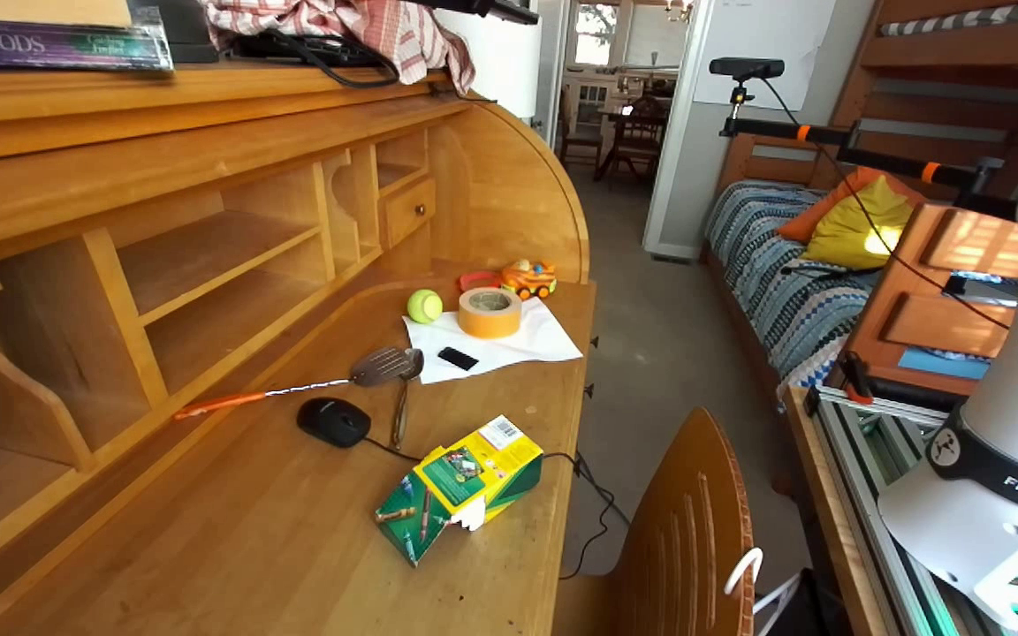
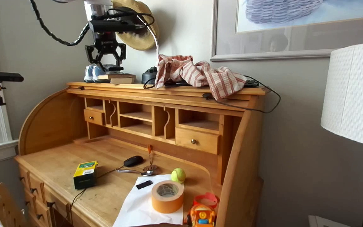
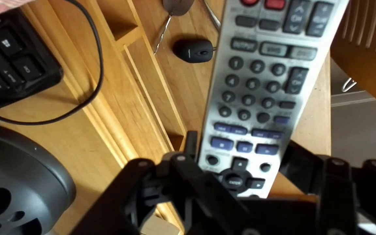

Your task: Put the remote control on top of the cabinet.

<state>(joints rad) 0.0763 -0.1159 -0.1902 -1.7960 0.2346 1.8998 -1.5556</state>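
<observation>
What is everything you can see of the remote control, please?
The remote control is a slim bar with a silvery, plastic-looking face, dark numbered keys, bluish keys, red buttons and arrow keys. The hand grips its long sides, face toward the wrist camera; the frame cuts off its red-button end. In an exterior view it looks roughly level, higher than the top board of the cabinet; whether it is directly above is unclear.

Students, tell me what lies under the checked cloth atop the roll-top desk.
Part of a black computer keyboard sticks out from under the red-and-white checked cloth; anything else underneath is hidden from view.
</observation>
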